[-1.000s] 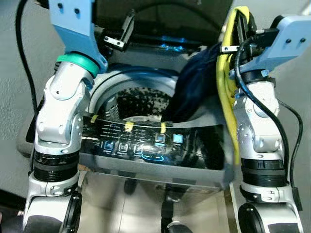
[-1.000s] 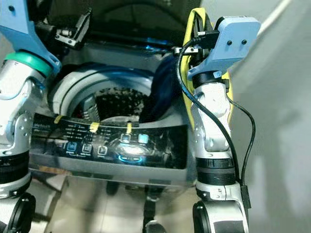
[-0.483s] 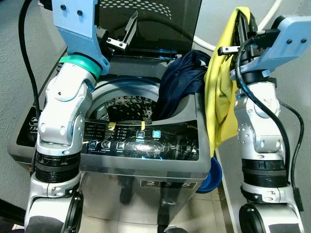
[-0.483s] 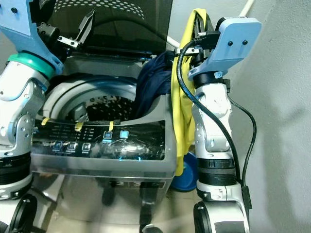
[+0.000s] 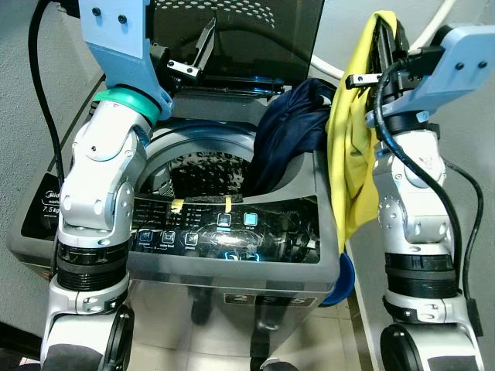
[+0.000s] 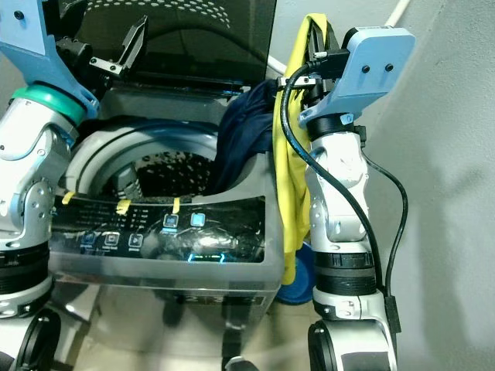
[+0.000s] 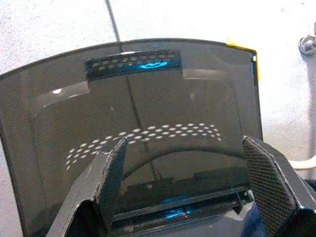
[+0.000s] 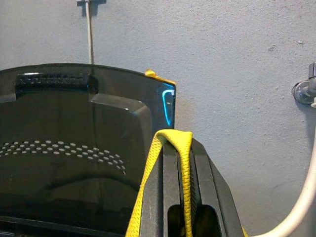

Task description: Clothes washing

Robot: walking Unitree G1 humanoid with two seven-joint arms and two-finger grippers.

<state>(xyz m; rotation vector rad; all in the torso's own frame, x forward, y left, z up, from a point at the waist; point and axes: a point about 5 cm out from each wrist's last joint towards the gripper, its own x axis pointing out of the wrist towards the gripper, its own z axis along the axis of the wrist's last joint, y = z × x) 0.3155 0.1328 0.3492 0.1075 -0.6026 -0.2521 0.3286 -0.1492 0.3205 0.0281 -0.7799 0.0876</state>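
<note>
Right gripper (image 8: 180,163): raised high beside the machine's right edge, its two black fingers pinched together on the yellow cloth garment (image 5: 352,166), which looped over the fingertips.
Yellow garment: it hung down from that grip along the washer's right side, clear of the tub, its lower end near the blue plastic basin (image 5: 340,282) on the floor.
Left gripper (image 7: 192,173): up in front of the raised lid, fingers (image 7: 111,173) spread wide with nothing between them.
Dark navy garment (image 5: 282,143): draped over the tub's right rim, partly inside.
Grey top-loading washing machine (image 5: 232,282): smoked translucent lid (image 7: 133,123) stood open; perforated drum (image 5: 205,174) showed below; control panel (image 5: 232,232) glowed blue.
</note>
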